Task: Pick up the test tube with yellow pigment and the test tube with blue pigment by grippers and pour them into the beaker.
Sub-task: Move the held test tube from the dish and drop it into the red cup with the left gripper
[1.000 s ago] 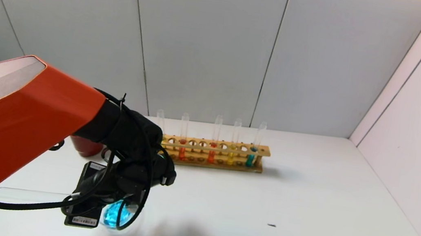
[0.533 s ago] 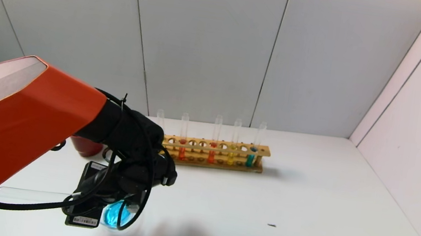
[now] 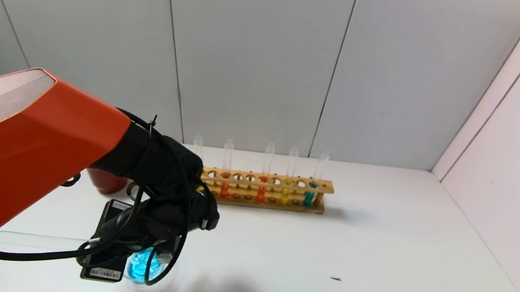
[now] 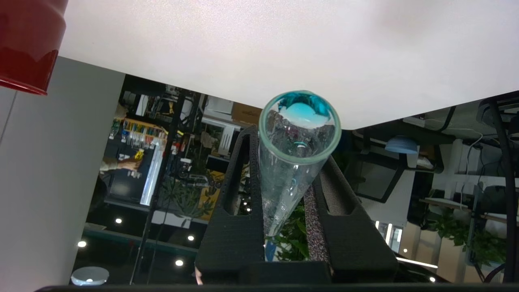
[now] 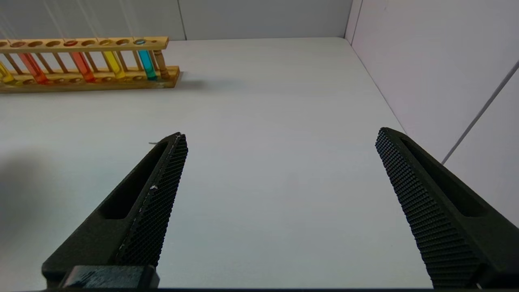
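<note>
The left gripper (image 3: 138, 251) hangs low at seven o'clock over the white table (image 3: 375, 264), jaws pinching a near-level test tube (image 4: 294, 162) above the blue-filled beaker (image 3: 144, 266). The right gripper (image 5: 279, 170) hovers with jaws spread wide, the wooden rack (image 3: 264, 190) at twelve o'clock before grey wall panels.

One long wooden test tube rack (image 3: 266, 188) stands at the back of the white table, and five slim clear glass tubes are upright in it: two with yellow liquid (image 3: 285, 194), two with orange-red liquid (image 3: 261, 192) and one with cyan-blue liquid (image 3: 309, 196). One more clear glass tube (image 4: 292, 162) lies tilted between black fingers. There is also one dark red opaque cup (image 3: 105, 180), one low clear glass beaker with blue liquid (image 3: 144, 264), and two black grippers.
</note>
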You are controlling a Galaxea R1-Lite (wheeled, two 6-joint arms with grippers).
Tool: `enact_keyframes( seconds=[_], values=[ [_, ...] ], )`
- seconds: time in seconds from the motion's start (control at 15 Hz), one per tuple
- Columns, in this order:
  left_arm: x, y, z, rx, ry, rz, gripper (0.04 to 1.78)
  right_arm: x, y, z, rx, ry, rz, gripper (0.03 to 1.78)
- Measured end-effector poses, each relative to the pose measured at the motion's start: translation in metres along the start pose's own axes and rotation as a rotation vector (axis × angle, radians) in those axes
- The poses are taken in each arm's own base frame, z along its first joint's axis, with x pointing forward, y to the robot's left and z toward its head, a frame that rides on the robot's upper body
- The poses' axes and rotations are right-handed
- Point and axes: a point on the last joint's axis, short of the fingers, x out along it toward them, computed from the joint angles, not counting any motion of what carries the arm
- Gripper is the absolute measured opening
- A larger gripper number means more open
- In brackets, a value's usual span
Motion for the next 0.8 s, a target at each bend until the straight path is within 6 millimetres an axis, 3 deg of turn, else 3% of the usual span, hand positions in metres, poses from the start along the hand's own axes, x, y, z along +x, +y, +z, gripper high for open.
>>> enact_keyframes(
  seconds=[0.2, 0.47, 0.67, 0.8],
  values=[
    [-0.003, 0.002, -0.007, -0.073, -0.039, -0.038, 0.33, 0.000, 0.000, 0.000, 0.000, 0.000, 0.000, 1.70],
    [-0.010, 0.005, -0.017, -0.383, -0.109, -0.118, 0.33, 0.000, 0.000, 0.000, 0.000, 0.000, 0.000, 1.70],
    [-0.026, 0.011, -0.039, -0.636, -0.246, -0.170, 0.33, 0.000, 0.000, 0.000, 0.000, 0.000, 0.000, 1.70],
    [-0.039, 0.014, -0.065, -0.759, -0.336, -0.181, 0.33, 0.000, 0.000, 0.000, 0.000, 0.000, -0.001, 1.70]
  ],
)
